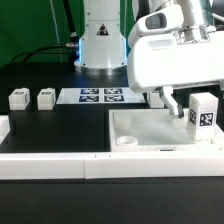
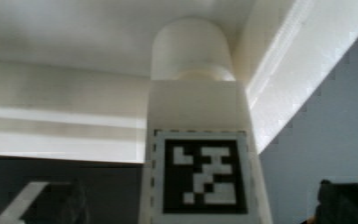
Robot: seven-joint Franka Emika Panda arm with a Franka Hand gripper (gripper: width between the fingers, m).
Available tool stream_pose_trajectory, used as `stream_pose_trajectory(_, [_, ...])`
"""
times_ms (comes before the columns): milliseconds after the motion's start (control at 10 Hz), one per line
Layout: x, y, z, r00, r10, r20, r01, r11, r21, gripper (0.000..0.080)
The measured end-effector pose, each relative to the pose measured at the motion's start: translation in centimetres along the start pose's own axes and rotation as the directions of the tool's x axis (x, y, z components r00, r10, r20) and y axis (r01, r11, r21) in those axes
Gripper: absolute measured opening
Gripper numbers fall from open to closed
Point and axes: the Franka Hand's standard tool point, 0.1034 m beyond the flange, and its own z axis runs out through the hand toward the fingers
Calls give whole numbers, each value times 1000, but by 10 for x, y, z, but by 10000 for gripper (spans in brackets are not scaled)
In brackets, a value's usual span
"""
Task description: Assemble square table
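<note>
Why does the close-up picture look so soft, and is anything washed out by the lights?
Wrist view: the upright leg stands very near the lens, so its edges and its tag look soft. Exterior view: sharper and evenly lit, yet the white tabletop loses surface detail against the black table.

A matt black flat table top [image 1: 50, 130] spreads across the middle of the exterior view. On it, just off centre toward eleven o'clock, lies the marker board [image 1: 100, 96], a thin flat white sheet printed with black square tags. A long white plastic border rail [image 1: 60, 166] runs across at six o'clock, over the black surface. A plain green backdrop [image 1: 25, 25] stands at ten o'clock, a dark cable [image 1: 45, 50] curving before it
</note>
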Motion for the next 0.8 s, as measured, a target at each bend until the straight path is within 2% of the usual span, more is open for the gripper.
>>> stream_pose_trajectory(200, [0, 1, 0, 1000, -1, 7, 1, 1000, 0, 649])
stream_pose_trajectory(400, [14, 9, -15, 995, -5, 103, 4, 1000, 6, 649])
stream_pose_trajectory(600, [15, 15, -14, 993, -9, 118, 9, 1000, 1, 649])
stream_pose_trajectory(700, [7, 10, -10, 972, -2, 235, -3, 1000, 22, 649])
stream_pose_trajectory(800, [10, 5, -9, 943, 4, 333, -18, 999, 40, 649])
